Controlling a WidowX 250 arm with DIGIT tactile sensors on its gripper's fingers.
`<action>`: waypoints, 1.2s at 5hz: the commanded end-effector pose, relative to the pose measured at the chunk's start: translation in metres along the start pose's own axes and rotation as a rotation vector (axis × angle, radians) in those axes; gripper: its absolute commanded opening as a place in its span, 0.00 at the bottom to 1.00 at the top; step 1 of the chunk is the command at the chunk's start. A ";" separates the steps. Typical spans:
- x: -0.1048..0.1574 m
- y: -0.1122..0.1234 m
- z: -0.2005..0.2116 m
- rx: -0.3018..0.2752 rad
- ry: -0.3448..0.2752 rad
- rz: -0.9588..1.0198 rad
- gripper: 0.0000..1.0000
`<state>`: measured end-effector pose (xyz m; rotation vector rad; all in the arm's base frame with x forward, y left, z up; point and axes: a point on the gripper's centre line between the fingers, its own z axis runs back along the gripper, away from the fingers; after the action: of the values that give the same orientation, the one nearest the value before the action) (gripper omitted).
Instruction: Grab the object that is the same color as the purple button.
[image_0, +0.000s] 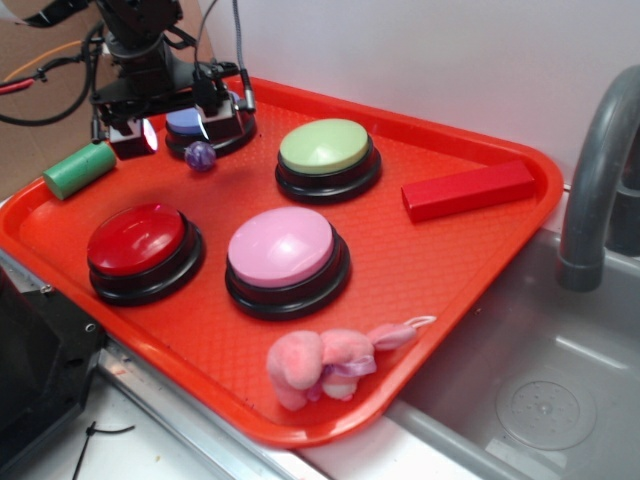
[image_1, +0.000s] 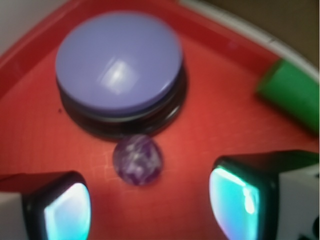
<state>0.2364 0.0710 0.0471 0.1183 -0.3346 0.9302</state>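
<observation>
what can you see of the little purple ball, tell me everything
The purple ball is a small, marble-like sphere, deep purple with paler mottled swirls and a glossy look. It rests on the red tray, right at the black base of the purple button, touching it or very nearly. The open gripper hovers just short of it, fingers not touching the ball. A green cylinder lies off to one side, well apart.

We see an orange-red tray (image_0: 520, 225) carrying four buttons, purple (image_0: 185, 122), green (image_0: 325, 147), red (image_0: 137, 238), pink (image_0: 281, 246); purple ball (image_0: 200, 154), green cylinder (image_0: 80, 169), red block (image_0: 468, 188), pink plush toy (image_0: 325, 364).
</observation>
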 end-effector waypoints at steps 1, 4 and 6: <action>0.016 -0.002 -0.023 -0.011 -0.018 0.031 1.00; 0.010 -0.003 -0.015 -0.023 0.071 -0.040 0.00; 0.007 -0.014 0.040 -0.015 0.241 -0.395 0.00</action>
<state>0.2343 0.0497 0.0672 0.0613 -0.0268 0.5519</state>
